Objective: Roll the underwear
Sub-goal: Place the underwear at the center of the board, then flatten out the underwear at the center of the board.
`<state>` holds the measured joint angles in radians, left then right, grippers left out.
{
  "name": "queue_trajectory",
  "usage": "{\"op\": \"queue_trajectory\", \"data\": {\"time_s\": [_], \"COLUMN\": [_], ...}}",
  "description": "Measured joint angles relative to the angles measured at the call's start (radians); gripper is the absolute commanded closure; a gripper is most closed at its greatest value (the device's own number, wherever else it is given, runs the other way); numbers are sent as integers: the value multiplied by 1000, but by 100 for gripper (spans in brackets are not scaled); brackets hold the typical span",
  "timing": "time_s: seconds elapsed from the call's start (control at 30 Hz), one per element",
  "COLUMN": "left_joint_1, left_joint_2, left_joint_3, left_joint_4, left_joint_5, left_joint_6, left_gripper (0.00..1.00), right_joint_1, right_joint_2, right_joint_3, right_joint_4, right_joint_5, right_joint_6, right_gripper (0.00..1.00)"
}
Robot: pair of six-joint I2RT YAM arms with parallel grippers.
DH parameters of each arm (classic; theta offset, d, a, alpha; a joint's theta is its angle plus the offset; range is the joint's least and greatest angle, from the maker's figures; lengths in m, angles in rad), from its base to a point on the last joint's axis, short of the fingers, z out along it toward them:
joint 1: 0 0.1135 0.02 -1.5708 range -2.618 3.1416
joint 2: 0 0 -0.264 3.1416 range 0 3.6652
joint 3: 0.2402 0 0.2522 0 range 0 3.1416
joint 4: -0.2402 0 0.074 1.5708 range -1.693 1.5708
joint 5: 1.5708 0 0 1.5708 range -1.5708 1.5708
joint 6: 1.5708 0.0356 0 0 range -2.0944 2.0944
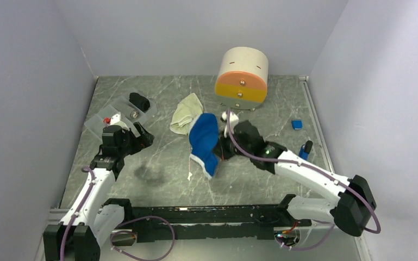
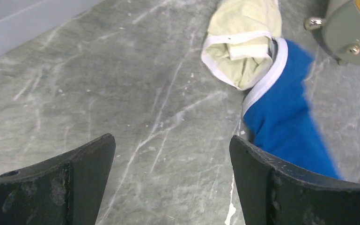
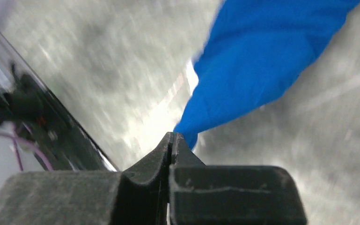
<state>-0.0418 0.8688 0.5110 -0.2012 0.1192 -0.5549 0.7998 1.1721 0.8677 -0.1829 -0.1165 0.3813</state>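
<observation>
The blue underwear point(image 1: 204, 140) with white trim hangs bunched mid-table, and one corner of the blue underwear point(image 3: 257, 65) runs into the tips of my right gripper point(image 3: 172, 136). That gripper point(image 1: 224, 148) is shut on that corner, just to the right of the cloth. The cream-yellow underwear point(image 1: 186, 114) lies crumpled on the table, touching the blue one's far left edge. In the left wrist view the cream piece point(image 2: 243, 42) overlaps the blue cloth point(image 2: 285, 122). My left gripper point(image 2: 171, 154) is open over bare table, left of both garments point(image 1: 141, 136).
A round cream container point(image 1: 242, 76) with orange and yellow drawer fronts stands behind the garments. A clear tray point(image 1: 120, 111) at the far left holds a black bundle point(image 1: 139, 100). A small blue object point(image 1: 297, 124) lies at the right. Walls close in three sides.
</observation>
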Motion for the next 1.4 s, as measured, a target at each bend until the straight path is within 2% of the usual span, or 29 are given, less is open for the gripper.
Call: {"op": "queue_trajectory", "data": {"time_s": [0.17, 0.3, 0.33, 0.4, 0.5, 0.57, 0.63, 0.73, 0.87, 1.07, 1.27, 1.4], "left_joint_1": [0, -44, -91, -200, -346, -388, -401, -403, -403, -403, -403, -403], "left_joint_2": [48, 69, 75, 93, 136, 166, 181, 174, 141, 93, 87, 89], "left_joint_3": [-14, -48, -51, -51, -51, -51, -51, -51, -35, -8, -6, -6], "left_joint_4": [88, 160, 165, 179, 190, 189, 176, 145, 62, 1, -19, -32], "left_joint_5": [119, 199, 196, 180, 152, 129, 92, 27, -66, -152, -183, -193], "left_joint_6": [0, -3, -3, -2, -3, -4, -5, -5, -3, 2, 12, 16], "left_gripper": [3, 3, 3, 3, 3, 3, 3, 3, 4, 4, 4, 3], "right_joint_1": [2, 2, 2, 0, -2, -4, -5, -1, 71, 256, 312, 339], "right_joint_2": [-82, -146, -172, -211, -225, -212, -203, -199, -163, -63, 46, 116], "right_joint_3": [-282, -333, -333, -332, -322, -301, -278, -261, -260, -261, -261, -261], "right_joint_4": [-106, -191, -194, -193, -205, -224, -226, -194, -147, -126, -125, -106], "right_joint_5": [-14, 62, 91, 139, 215, 241, 232, 173, 115, 150, 232, 264], "right_joint_6": [97, 172, 190, 220, 244, 229, 198, 149, 106, 82, 73, 69], "right_gripper": [100, 100, 93, 62, 51, 46, 47, 54, 56, 54, 45, 43]}}
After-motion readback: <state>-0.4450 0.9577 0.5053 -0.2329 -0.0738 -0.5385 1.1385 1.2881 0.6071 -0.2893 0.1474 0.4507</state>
